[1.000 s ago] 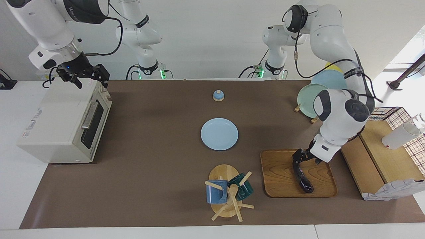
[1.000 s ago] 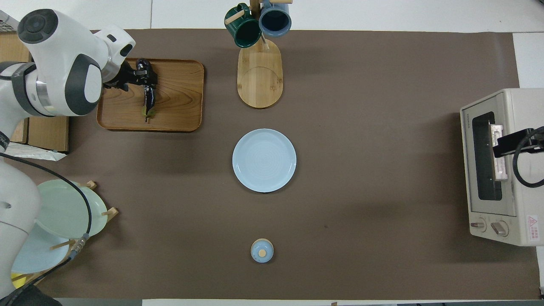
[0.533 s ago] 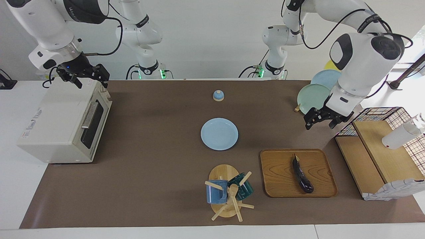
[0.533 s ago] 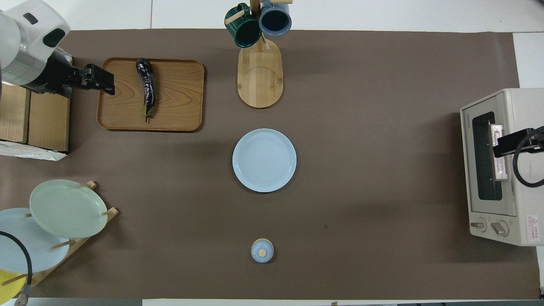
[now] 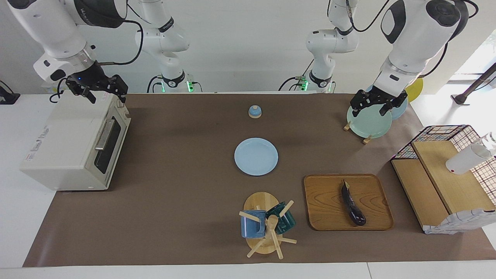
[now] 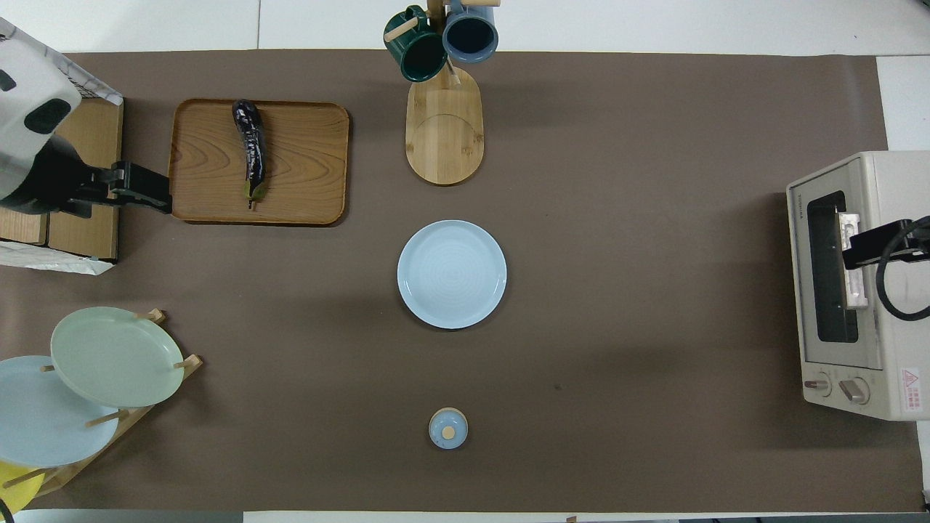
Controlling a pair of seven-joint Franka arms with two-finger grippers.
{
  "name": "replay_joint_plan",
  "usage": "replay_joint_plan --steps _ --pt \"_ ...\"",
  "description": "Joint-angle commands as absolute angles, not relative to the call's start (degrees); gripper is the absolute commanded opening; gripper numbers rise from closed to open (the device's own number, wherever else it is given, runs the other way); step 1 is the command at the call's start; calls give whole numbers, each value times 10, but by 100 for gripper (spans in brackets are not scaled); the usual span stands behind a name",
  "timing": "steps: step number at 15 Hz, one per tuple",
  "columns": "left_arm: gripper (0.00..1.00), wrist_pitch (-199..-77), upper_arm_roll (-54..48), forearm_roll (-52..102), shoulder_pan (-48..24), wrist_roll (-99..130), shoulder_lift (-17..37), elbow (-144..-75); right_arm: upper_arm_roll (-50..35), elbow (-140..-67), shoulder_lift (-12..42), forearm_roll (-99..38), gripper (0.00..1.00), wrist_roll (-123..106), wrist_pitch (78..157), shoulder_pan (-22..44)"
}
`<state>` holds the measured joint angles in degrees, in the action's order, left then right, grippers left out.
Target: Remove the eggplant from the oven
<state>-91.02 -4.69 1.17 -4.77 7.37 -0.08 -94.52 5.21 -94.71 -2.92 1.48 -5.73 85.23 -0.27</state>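
Note:
The dark purple eggplant (image 5: 352,203) (image 6: 249,149) lies on a wooden tray (image 5: 325,209) (image 6: 305,174) toward the left arm's end of the table, with nothing touching it. The cream oven (image 5: 73,143) (image 6: 857,283) stands at the right arm's end with its glass door closed. My left gripper (image 5: 374,106) (image 6: 145,192) hangs open and empty in the air, high up by the tray's edge. My right gripper (image 5: 99,92) (image 6: 872,247) waits open above the oven's top.
A light blue plate (image 5: 256,156) lies mid-table. A mug tree (image 5: 267,224) with two mugs stands beside the tray. A plate rack (image 5: 368,120), a small blue lidded knob (image 5: 254,111) and a wire basket with wooden shelves (image 5: 445,174) are also here.
My left gripper has lifted away from the eggplant on the tray and drawn back up by the tray's edge. The eggplant stays on the tray. The right arm has not moved.

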Motion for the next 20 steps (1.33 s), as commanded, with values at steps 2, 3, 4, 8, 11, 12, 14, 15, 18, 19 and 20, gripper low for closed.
replay_joint_plan --steps 2,3,4,8,11,12,14,15,18,19,20 --pt "100 -876 -42 7 -71 86 -7 -941 47 -964 -42 7 100 -48 860 -10" --pt "100 -863 -42 11 -71 87 -1 -924 47 -964 -42 7 100 -48 860 -10" --pt "100 -856 -42 17 -71 86 3 -912 47 -964 -42 7 100 -48 860 -10" --pt "100 -885 -42 18 -62 86 4 -920 47 -964 -42 7 100 -48 860 -10" --pt "100 -896 -42 19 -62 86 3 -925 47 -964 -42 7 100 -48 860 -10" --pt "100 -897 -42 19 -62 86 3 -926 47 -964 -42 7 100 -48 860 -10" --pt "100 -900 -42 19 -59 85 3 -927 47 -964 -42 7 100 -48 860 -10" --pt "100 -901 -42 19 -59 84 3 -928 47 -964 -42 7 100 -48 860 -10" --pt "100 -899 -42 19 -60 84 -1 -935 47 -964 -42 7 100 -48 860 -10" --pt "100 -901 -42 19 -60 84 -1 -935 47 -964 -42 7 100 -48 860 -10" --pt "100 -901 -42 19 -59 84 -2 -935 47 -964 -42 7 100 -48 860 -10"
